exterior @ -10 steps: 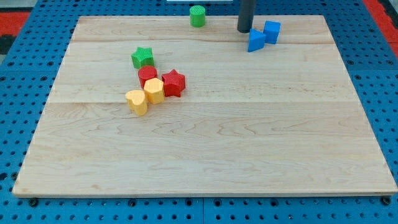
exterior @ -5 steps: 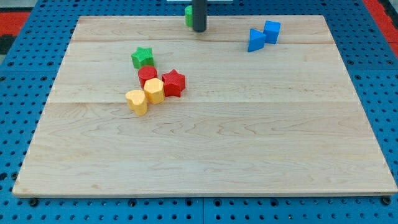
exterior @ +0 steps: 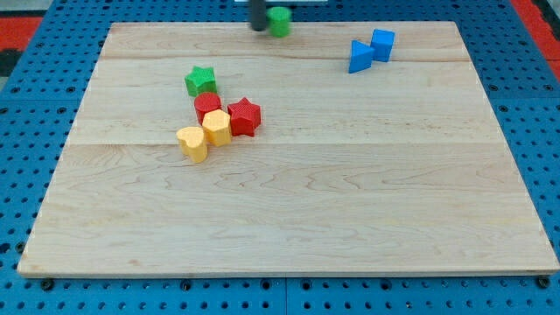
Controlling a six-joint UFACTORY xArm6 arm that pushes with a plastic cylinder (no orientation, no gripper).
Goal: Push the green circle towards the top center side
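Observation:
The green circle (exterior: 279, 21) stands at the top edge of the wooden board (exterior: 289, 201), near the top centre. My tip (exterior: 259, 28) is a dark rod, blurred by motion, just to the left of the green circle, close to or touching its left side. The rod's upper part is cut off by the view's top.
A green star (exterior: 200, 80), a red circle (exterior: 207, 106), a red star (exterior: 244, 116), a yellow hexagon-like block (exterior: 217, 128) and a yellow heart (exterior: 192, 143) cluster left of centre. Two blue blocks (exterior: 371, 49) sit at the top right.
My tip moved left from beside the blue blocks, passed in front of the green circle, and now sits at its left side. The green circle is about where it was.

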